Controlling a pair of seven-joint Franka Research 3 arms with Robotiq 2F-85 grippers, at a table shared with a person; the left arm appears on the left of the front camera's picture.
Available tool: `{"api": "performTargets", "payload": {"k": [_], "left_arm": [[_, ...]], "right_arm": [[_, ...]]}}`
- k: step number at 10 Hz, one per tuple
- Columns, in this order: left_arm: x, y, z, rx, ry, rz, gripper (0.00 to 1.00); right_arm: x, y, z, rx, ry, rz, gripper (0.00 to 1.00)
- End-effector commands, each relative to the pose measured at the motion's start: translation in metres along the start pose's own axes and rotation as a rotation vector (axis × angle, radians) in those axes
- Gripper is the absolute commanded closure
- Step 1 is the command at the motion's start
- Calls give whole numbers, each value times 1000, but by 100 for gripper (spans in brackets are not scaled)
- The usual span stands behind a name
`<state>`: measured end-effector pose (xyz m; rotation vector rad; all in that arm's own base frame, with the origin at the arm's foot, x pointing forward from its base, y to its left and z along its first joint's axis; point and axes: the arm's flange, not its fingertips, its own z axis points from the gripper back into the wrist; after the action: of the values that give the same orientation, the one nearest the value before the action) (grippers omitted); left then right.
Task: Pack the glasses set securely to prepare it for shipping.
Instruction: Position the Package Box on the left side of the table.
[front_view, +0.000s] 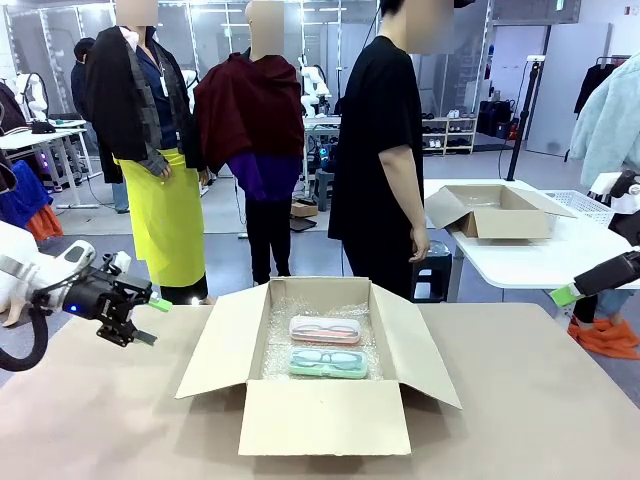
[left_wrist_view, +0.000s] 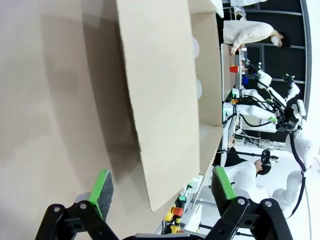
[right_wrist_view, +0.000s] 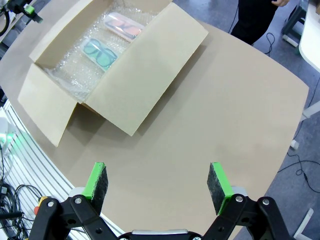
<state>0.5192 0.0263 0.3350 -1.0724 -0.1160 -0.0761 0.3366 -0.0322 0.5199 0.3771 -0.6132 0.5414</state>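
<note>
- Open cardboard box (front_view: 318, 345) sits mid-bench (front_view: 520, 410), all four flaps splayed out, bubble wrap (front_view: 275, 340) lining its floor; a person (front_view: 385, 150) stands just behind it.
- Left end effector (front_view: 140, 318) hangs left of the box, fingers apart and holding nothing; the left flap lies between it and the cases.
- Right end effector (right_wrist_view: 157, 185) is spread wide too, well apart from the box over bare bench.
- Inside on the wrap: pink case (front_view: 325, 329) at the far side, mint green case (front_view: 328, 363) just in front, side by side, spectacles visible through clear tops.
</note>
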Motion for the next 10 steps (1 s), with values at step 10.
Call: {"api": "performTargets", "payload": {"k": [10], "left_arm": [[17,64,-93,-393,64,41,0]], "right_arm": [[0,1,0,-6,4,-12,0]]}}
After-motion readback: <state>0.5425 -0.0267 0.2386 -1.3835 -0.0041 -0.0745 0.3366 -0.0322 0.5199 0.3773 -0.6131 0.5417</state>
